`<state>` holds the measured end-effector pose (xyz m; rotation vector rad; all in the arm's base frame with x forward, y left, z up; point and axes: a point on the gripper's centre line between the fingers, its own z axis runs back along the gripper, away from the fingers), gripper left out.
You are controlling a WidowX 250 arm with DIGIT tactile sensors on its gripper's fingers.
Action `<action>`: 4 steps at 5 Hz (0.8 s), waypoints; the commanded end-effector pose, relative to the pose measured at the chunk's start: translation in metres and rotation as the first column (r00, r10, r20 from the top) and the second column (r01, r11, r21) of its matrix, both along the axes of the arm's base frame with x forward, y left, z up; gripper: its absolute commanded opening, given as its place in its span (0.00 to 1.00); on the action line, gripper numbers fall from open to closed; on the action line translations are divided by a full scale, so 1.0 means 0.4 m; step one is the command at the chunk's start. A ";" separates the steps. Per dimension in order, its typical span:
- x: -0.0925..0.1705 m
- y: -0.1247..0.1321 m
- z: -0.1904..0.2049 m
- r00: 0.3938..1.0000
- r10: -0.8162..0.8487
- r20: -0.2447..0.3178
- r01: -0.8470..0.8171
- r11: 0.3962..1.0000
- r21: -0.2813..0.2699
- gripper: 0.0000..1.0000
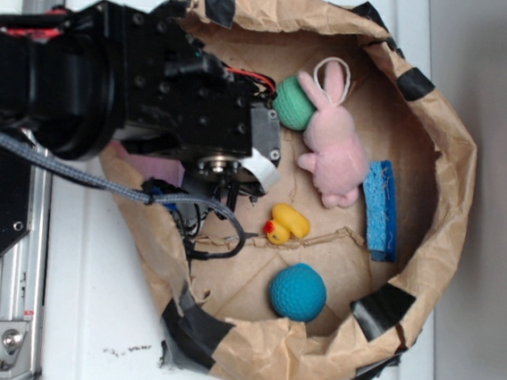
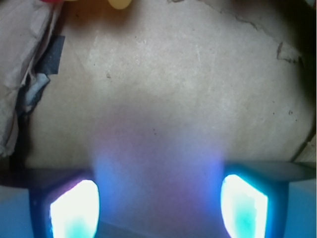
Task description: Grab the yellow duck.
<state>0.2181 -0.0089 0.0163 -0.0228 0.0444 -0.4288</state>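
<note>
White tabletop [image 1: 71, 316], with a crumpled brown paper bag [image 1: 453, 173] rolled down into a basin, rim patched with black tape [image 1: 194, 326].

Black WidowX arm [image 1: 112, 78] reaching in over the bag's left rim, hiding its own fingers in the exterior view. Gripper [image 2: 158, 208] seen from the wrist: spread wide, two fingertips [image 2: 74, 210] glowing blue-white at the bottom corners, far apart, only bare brown paper floor between them. Released, gripping nothing, touching nothing visible.

Yellow duck [image 1: 287, 223] on the bag floor just beyond the arm's tip, red-orange beak turned toward the arm, well outside the open jaws. In the wrist view, only a pale yellow sliver and a red blur at the top edge, ahead of the fingers and left of centre; too blurred to say more.

Teal ball [image 1: 297, 292] near the duck, off to one side of the gripper. On the other side, pink plush bunny [image 1: 334, 144], lying against a green ball [image 1: 291, 103] close beside the arm's body. Blue sponge [image 1: 383, 210] farthest from the gripper, past the bunny, by the far wall of the bag.
</note>
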 end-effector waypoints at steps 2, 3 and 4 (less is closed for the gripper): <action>0.045 -0.018 0.103 0.989 0.033 0.145 -0.021 0.996 -0.082 1.00; 0.062 -0.029 0.124 0.982 0.043 0.182 -0.023 0.994 -0.111 1.00; 0.082 -0.038 0.120 0.981 0.039 0.188 -0.016 0.992 -0.124 1.00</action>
